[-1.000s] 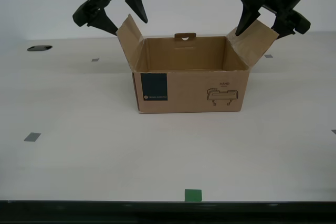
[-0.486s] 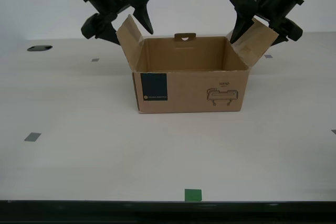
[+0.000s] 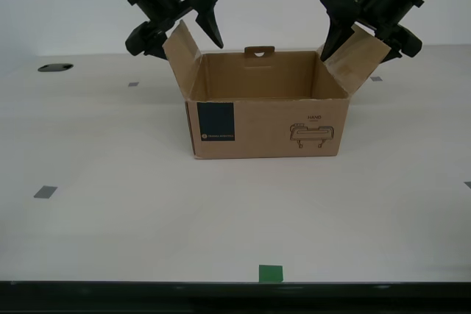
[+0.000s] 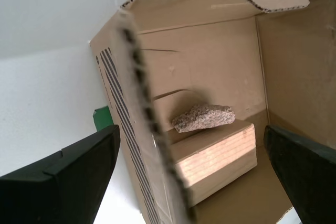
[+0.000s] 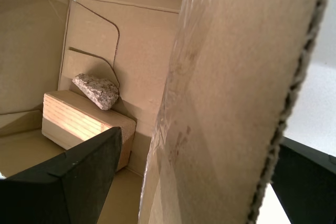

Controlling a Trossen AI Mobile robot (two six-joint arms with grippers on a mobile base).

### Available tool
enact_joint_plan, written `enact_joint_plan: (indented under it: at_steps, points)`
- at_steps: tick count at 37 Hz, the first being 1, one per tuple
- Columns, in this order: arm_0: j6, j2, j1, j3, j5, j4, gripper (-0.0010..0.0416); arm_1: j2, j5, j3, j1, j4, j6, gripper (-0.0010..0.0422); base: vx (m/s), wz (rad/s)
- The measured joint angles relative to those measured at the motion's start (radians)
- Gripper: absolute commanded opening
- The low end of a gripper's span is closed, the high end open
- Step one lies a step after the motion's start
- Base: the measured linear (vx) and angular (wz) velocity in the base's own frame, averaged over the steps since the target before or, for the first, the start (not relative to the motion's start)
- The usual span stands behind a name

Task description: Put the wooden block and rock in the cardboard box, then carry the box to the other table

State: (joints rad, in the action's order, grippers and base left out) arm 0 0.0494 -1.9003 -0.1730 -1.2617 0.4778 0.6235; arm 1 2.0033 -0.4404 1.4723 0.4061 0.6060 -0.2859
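1. A small green square of tape [image 3: 270, 273] is seen nearest, at the front edge of the pale white table top [image 3: 147, 218]; a grey tape mark [image 3: 45, 192] lies towards the exterior view's left.
2. The brown corrugated cardboard box [image 3: 265, 126] stands upright on the table top, well behind the green square. Its front bears a dark teal square label [image 3: 215, 123] and a line drawing [image 3: 313, 134].
3. The box is open at the top, with both side flaps raised and splayed outwards.
4. My second gripper [image 3: 188, 48] is placed at the flap on the exterior view's left. Its black fingers [image 4: 68, 182] are spread wide apart, one inside the flap and one outside, and nothing is clamped.
5. My first gripper [image 3: 363, 53] is placed at the flap on the exterior view's right. It is likewise released, with the flap edge between its parted fingers [image 5: 79, 177].
6. The pale layered-grain wooden block [image 4: 215, 156] lies flat on the box floor, towards the back wall and nearer the side on the exterior view's left.
7. The small rough beige-pink rock [image 4: 203, 117] rests on the block's top face and leans against the box wall behind it.
8. A cardboard tab with a cut-out [image 3: 260, 51] rises from the middle of the back wall.
9. A dark oval hole [image 3: 55, 68] is seen farthest off in the table top, at the exterior view's left.
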Motion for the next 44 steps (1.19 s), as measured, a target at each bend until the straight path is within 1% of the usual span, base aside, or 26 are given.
enact_joint_plan:
  at_steps: [3,6,12,16,19,21,24,26,30,39,44]
  points:
    - [0.0,0.0,-0.002,0.0,0.0,-0.003,0.0349,0.0,0.0,-0.001,0.0,0.004,0.004,0.0373,0.0,0.0]
    - [0.0,0.0,-0.003,0.0,0.0,-0.011,0.0345,0.0,0.0,-0.001,0.001,0.005,0.022,0.0373,0.0,0.0]
    - [0.0,0.0,-0.004,0.0,0.0,-0.018,0.033,0.0,0.008,-0.001,0.001,0.006,0.039,0.0373,0.0,0.0]
    - [0.0,0.0,-0.006,0.0,0.0,-0.019,0.0312,0.0,0.008,-0.001,0.001,0.006,0.061,0.0373,0.0,0.0]
    - [0.0,0.0,-0.005,0.0,0.0,-0.019,0.0292,0.0,0.008,-0.001,0.001,0.006,0.061,0.0371,0.0,0.0]
    - [0.001,0.0,-0.005,0.0,0.0,-0.019,0.0276,0.0,0.008,-0.001,0.001,0.006,0.058,0.036,0.0,0.0]
    - [0.003,0.0,-0.006,0.0,0.0,-0.019,0.0246,0.0,0.008,-0.001,0.001,0.01,0.039,0.0327,0.0,0.0]
    - [0.003,0.0,-0.007,0.0,0.0,-0.021,0.0225,0.0,0.008,-0.001,0.001,0.015,0.033,0.0296,0.0,0.0]
    - [0.004,0.0,-0.007,0.0,0.0,-0.023,0.0177,0.0,0.009,-0.001,0.001,0.017,0.033,0.0212,0.0,0.0]
    - [0.004,0.0,-0.01,0.0,0.0,-0.025,0.0065,0.001,0.016,-0.001,0.001,0.016,0.025,-0.0008,0.0,0.0]
    - [0.005,0.0,-0.009,0.0,0.005,-0.025,0.0,0.001,0.019,-0.002,0.0,0.013,0.019,0.0019,0.0,0.0]
